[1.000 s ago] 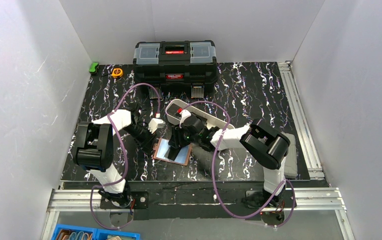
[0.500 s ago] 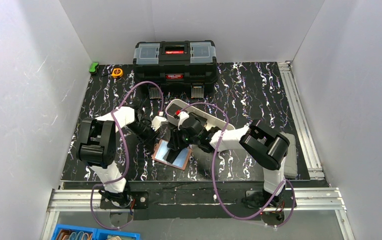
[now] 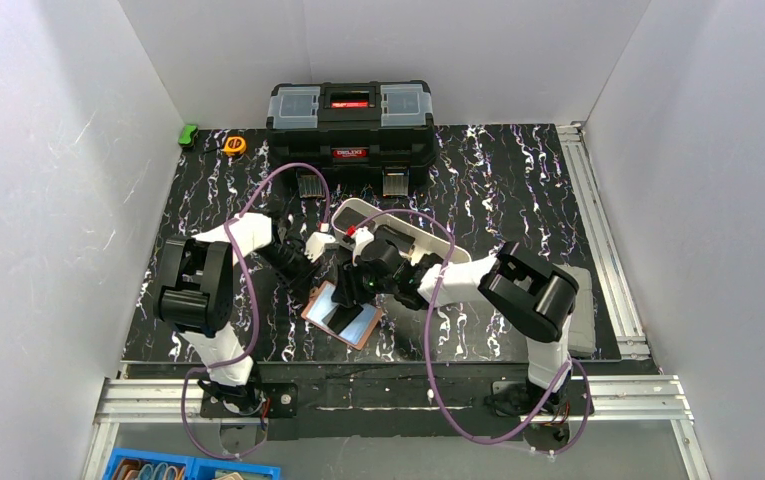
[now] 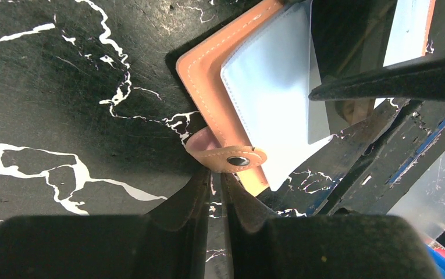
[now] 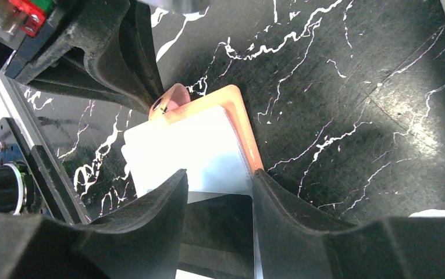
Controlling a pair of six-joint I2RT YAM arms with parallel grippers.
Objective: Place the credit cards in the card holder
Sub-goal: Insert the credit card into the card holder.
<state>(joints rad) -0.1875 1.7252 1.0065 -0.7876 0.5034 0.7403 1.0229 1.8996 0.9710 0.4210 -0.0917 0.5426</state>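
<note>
The card holder lies open on the black marbled table, tan-pink leather around a pale clear pocket. My left gripper is shut on its snap tab at the holder's near-left edge. My right gripper hangs over the holder, shut across the width of a glossy credit card. That card's rounded front edge lies over the pale pocket. In the left wrist view the card slants down onto the holder under a black right finger. Any other credit cards are hidden.
A long white oval tray stands just behind the two grippers. A black toolbox sits at the back, with an orange tape measure and a green object to its left. A grey pad lies at the right edge.
The card holder has slid and turned a little toward the front left. The right gripper has moved that way with it, the left one closing in on the tab.
</note>
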